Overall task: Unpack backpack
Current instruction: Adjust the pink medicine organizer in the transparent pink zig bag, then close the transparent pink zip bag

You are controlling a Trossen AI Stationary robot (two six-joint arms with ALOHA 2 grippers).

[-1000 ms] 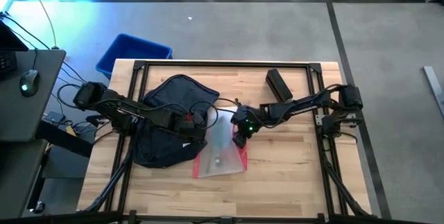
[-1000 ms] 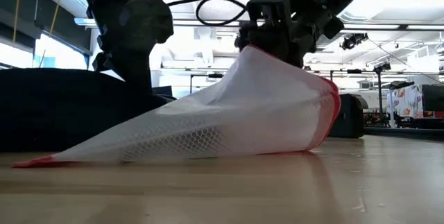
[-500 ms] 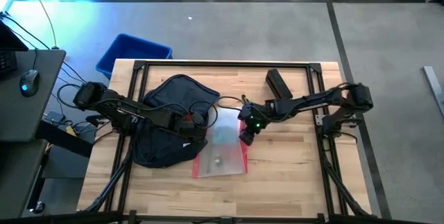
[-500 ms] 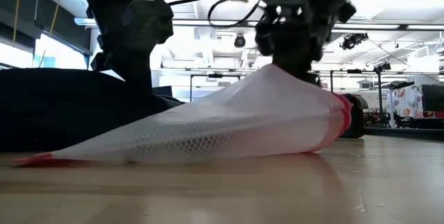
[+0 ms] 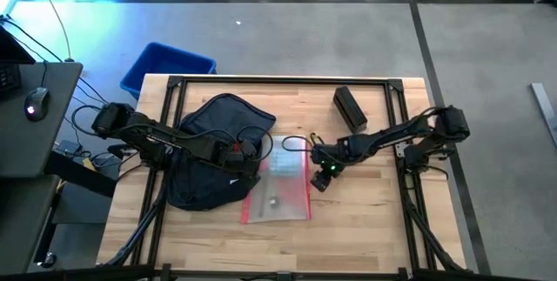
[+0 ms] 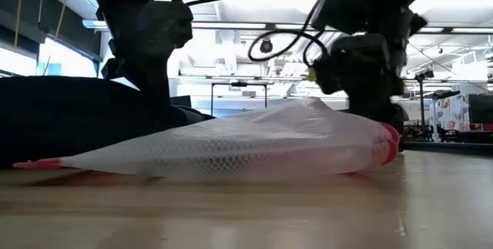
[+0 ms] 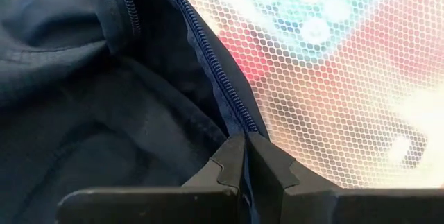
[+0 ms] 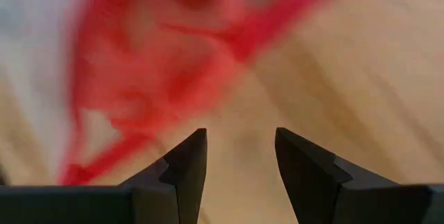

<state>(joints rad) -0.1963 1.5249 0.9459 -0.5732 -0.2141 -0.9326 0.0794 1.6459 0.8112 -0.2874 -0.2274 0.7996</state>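
The dark navy backpack (image 5: 209, 155) lies flat on the table's left half. My left gripper (image 5: 255, 163) is shut at its right rim, on the zipper edge. A white mesh pouch (image 5: 280, 190) with red trim lies on the wood just right of the backpack. In the low view the pouch (image 6: 254, 145) is a low mound. My right gripper (image 5: 320, 183) hangs just off the pouch's red right edge. In the right wrist view my right gripper (image 8: 241, 148) is open, with only bare wood between its fingers. My left gripper pinches the backpack's zipper edge (image 7: 232, 116) between its two shut fingers, at the rim of the opening beside the mesh pouch (image 7: 333, 78). The fingers come slanting down from the table's left. The backpack (image 7: 83, 78) rests on the table.
A small black box (image 5: 350, 107) lies at the far right of the table. A blue bin (image 5: 165, 65) stands on the floor beyond the far left corner. Black frame rails (image 5: 278, 81) run along the table's edges. Bare wood shows near and to the right.
My right gripper has gone toward the table's right edge and sunk lower, tipping as it went, and now stands off the pouch's red edge. The pouch's right end, which stood raised in a peak under that gripper, has dropped lower but is still raised.
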